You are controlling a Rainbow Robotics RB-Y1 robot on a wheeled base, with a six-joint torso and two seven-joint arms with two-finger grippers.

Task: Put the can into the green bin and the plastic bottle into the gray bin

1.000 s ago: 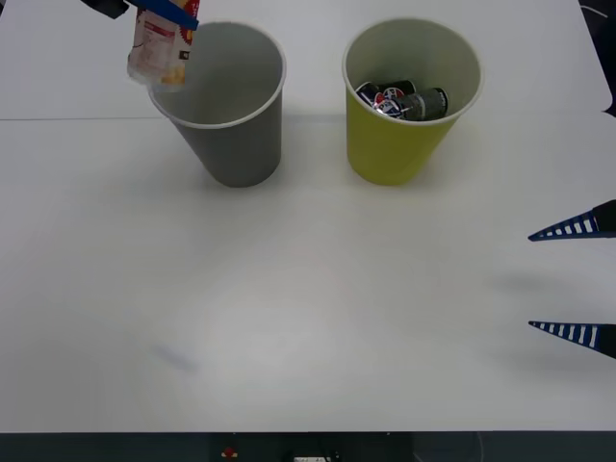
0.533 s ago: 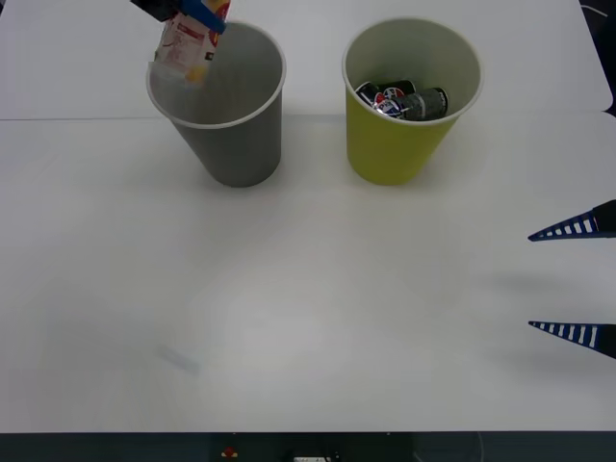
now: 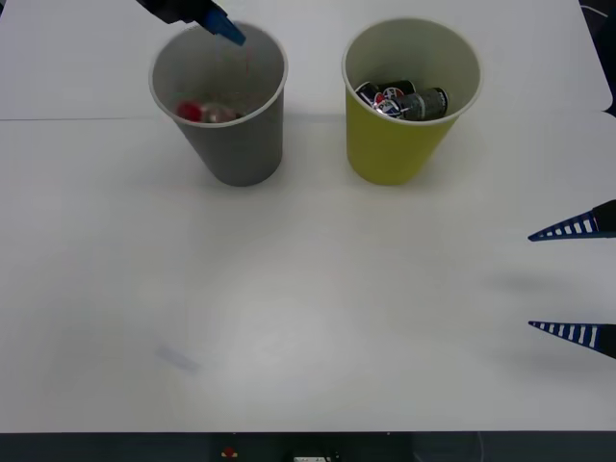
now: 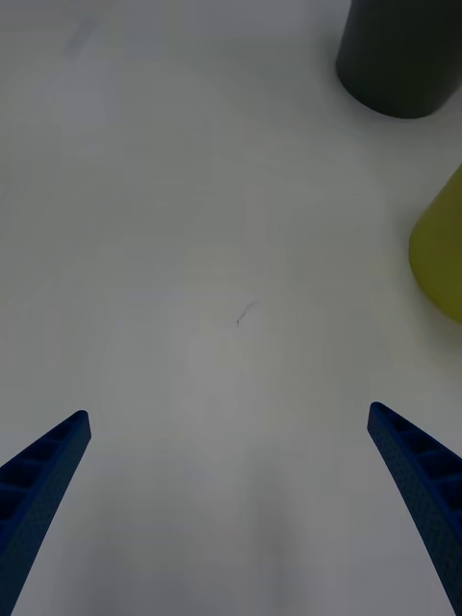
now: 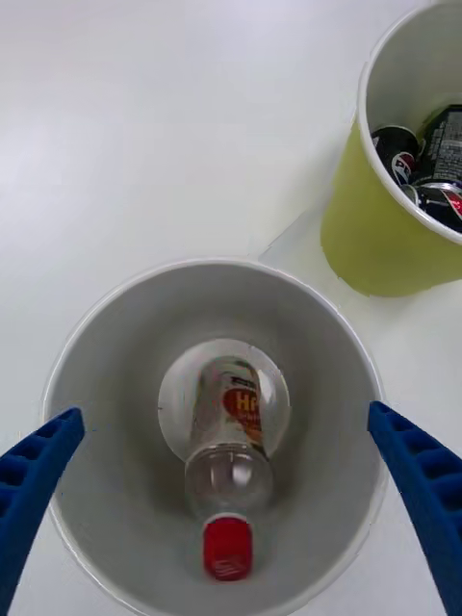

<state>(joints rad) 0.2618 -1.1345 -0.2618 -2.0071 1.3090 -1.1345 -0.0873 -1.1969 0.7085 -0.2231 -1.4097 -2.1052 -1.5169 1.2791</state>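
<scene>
Both sorting steps look done, judging by how things lie: the plastic bottle (image 5: 229, 452) lies inside the gray bin (image 3: 241, 144), red cap toward the wall; cans (image 3: 399, 101) sit in the green bin (image 3: 390, 154). The left end effector (image 5: 229, 481) hovers over the gray bin's mouth, fingers spread wide and empty; the right end effector (image 3: 576, 279) waits, fingers wide, above the bare tabletop (image 3: 308, 308). Next move calls only for lifting the left arm clear without nudging the rim.

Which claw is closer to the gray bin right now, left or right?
Left. The left claw is open directly above the gray bin, with the plastic bottle lying inside. The right claw is open far off at the table's right edge, beyond the green bin.
</scene>
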